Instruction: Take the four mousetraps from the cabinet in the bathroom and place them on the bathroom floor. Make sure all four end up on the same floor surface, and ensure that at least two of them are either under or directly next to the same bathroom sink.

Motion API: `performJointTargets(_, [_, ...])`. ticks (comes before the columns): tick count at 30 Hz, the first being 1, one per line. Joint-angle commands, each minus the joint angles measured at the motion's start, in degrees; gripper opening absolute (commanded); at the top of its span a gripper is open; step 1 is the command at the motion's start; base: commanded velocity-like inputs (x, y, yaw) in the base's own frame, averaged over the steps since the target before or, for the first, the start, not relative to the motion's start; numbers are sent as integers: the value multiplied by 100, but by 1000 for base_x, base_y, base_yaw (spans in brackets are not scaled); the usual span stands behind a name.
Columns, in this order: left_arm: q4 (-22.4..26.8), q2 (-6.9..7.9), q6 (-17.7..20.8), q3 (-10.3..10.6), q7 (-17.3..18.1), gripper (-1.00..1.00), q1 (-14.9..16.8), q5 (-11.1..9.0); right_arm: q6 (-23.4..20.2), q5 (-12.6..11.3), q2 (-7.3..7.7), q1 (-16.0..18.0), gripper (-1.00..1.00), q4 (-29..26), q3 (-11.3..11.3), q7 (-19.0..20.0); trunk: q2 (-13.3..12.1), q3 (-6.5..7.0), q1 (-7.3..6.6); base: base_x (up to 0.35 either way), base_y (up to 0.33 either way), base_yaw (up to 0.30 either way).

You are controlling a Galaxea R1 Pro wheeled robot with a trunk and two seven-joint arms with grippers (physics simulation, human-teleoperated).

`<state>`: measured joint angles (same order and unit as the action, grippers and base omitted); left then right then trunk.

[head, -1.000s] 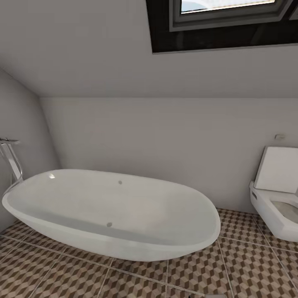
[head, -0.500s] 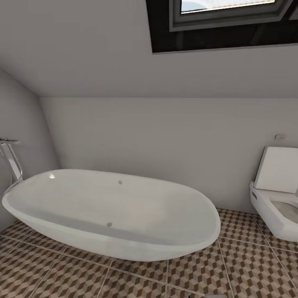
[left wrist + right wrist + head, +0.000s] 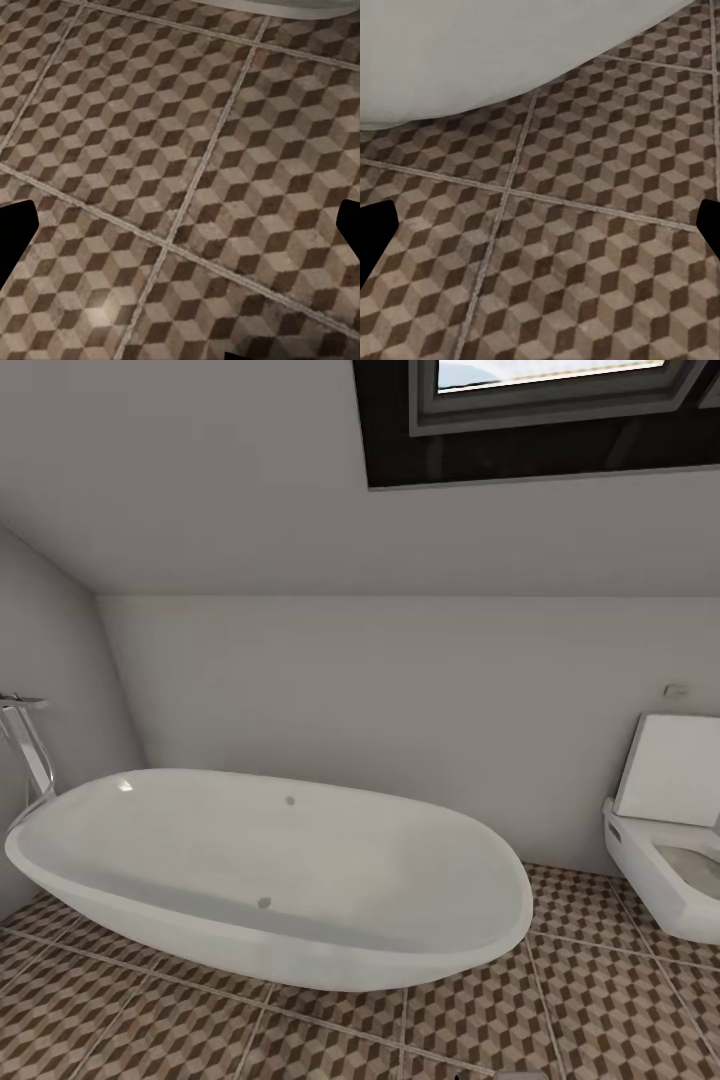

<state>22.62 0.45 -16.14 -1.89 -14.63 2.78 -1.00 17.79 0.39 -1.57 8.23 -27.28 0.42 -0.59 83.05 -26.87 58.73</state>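
Note:
The bathroom floor [image 3: 600, 1010] of brown, beige and white cube-pattern tiles runs in front of me in the head view. In the left wrist view, my left gripper [image 3: 180, 232] hangs open over the bathroom floor [image 3: 187, 135], its dark fingertips [image 3: 11, 236] wide apart at the picture's edges with nothing between them. In the right wrist view, my right gripper [image 3: 540, 232] is open over the same tiles [image 3: 607, 247], fingertips [image 3: 373, 232] spread and empty. The mousetraps, the cabinet and the bathroom sink are out of view.
An oval white bathtub [image 3: 270, 875] stands straight ahead against the wall; its curved side [image 3: 472, 52] is close to the right gripper. A chrome tub tap [image 3: 28, 745] rises at the left. A white wall-hung toilet [image 3: 670, 840] is at the right. A skylight [image 3: 545, 400] sits overhead.

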Motion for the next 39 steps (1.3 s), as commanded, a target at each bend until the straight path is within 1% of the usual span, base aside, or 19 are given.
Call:
performJointTargets(1, [-4, -1, -21, -4, -4, 100, 3, -11, 17, 4, 0, 3, 100, 4, 4, -7, 3, -6, 0, 0, 0, 0])
performJointTargets(25, [-12, -1, -21, -4, -2, 100, 3, -14, 22, -4, -10, 0, 100, 4, 2, -20, 3, -6, 0, 0, 0, -1])
performJointTargets(30, [-12, -1, -21, -4, -2, 100, 3, -14, 19, -4, -10, 2, 100, 4, 2, -20, 3, -5, 0, 0, 0, -117])
performJointTargets(39, [-27, -1, -21, -4, 3, 100, 3, -14, 19, -4, -10, 3, 100, 4, 2, -20, 3, 14, 0, 0, 0, -236])
